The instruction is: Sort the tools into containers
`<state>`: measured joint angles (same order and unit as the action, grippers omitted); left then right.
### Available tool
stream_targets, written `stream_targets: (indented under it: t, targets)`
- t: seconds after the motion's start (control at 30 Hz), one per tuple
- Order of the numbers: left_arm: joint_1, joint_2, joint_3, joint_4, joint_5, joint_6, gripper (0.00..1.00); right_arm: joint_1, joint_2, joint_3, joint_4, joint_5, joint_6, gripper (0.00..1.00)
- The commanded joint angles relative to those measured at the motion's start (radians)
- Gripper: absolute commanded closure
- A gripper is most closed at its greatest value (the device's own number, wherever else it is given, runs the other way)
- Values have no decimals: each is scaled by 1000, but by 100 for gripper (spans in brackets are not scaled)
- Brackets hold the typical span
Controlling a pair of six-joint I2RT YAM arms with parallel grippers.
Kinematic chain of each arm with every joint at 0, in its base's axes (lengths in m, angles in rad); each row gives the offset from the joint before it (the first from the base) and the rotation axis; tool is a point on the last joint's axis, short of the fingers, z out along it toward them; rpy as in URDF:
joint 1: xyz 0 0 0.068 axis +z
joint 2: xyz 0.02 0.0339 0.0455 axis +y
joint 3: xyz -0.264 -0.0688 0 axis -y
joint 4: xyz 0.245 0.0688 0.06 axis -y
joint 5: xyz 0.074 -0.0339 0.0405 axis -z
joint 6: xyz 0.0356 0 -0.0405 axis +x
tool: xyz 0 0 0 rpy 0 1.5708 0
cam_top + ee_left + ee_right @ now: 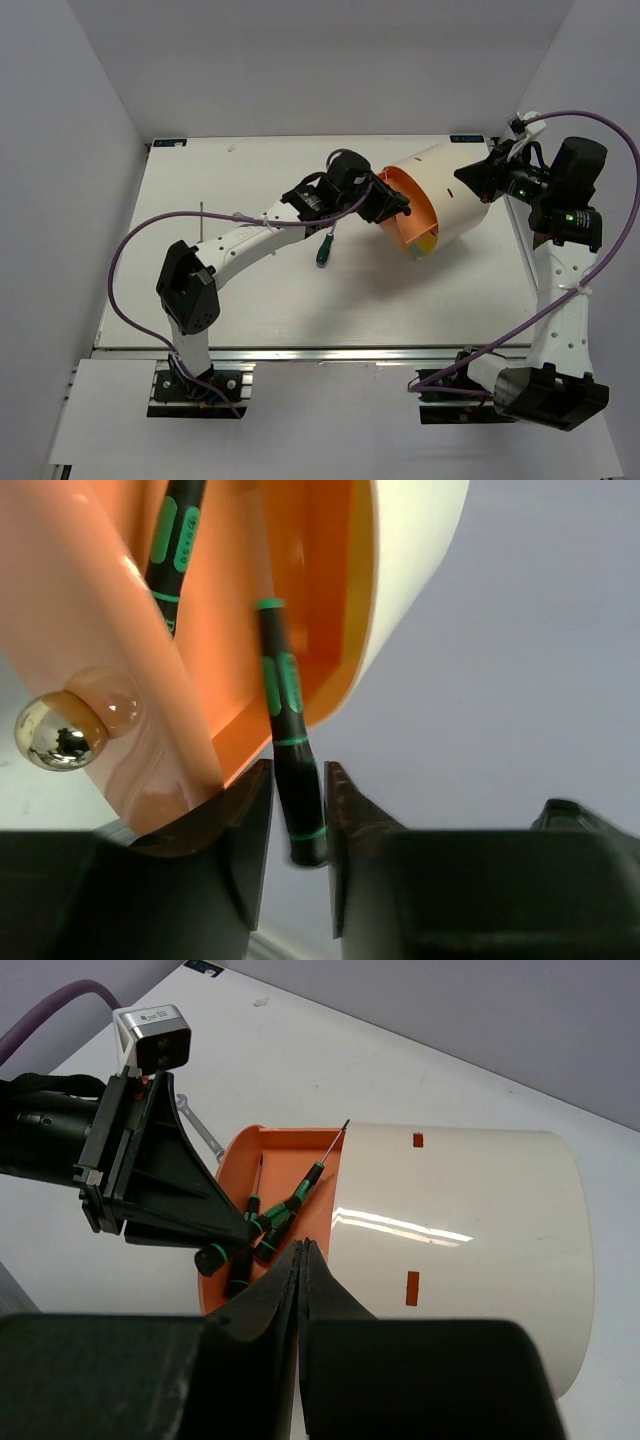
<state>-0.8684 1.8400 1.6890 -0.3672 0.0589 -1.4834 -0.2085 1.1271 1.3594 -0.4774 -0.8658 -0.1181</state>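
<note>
The cream-white drum container [450, 190] lies on its side, its orange open end [265, 1155] facing left. My left gripper [398, 210] is at that opening. A green-and-black screwdriver [285, 730] reaches into an orange compartment, its handle end between the left gripper's [298, 768] fingers. The handle leans on the right finger, with a gap at the left one, so the jaws are open. Other screwdrivers [278, 1222] lie inside the compartment. One more screwdriver [324, 248] lies on the table. A silver wrench [205, 1132] peeks out behind the left gripper. My right gripper [303, 1248] is shut and empty above the drum.
A shiny round knob [58, 735] sticks out of the drum's pale orange face [90, 600]. The left arm's purple cable [150, 225] loops over the table's left side. The right arm [560, 200] stands at the table's right edge. White walls surround the table.
</note>
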Motion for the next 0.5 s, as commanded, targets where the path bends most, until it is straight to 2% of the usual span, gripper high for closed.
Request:
stream_targets:
  t: [0.0,0.17,0.3,0.4,0.47]
  targets:
    - [-9,-2,50,-42,-14,2,53,-3,-21,-5,-9,-2,6,100]
    - [-9,-10,78,-44,-33,24,37,-3,-20,-9,-10,-4,6,100]
    - [-9,-2,142,-64,-45,84,37,-3,-18,-8,-6,-4,0,100]
    - [-11,-7,222,-97,-117,158,50,-3,-13,-3,-16,-64,-85,91]
    - [-9,-42,261,-134,-175,286,68,-2,-9,-2,-6,-117,-124,87]
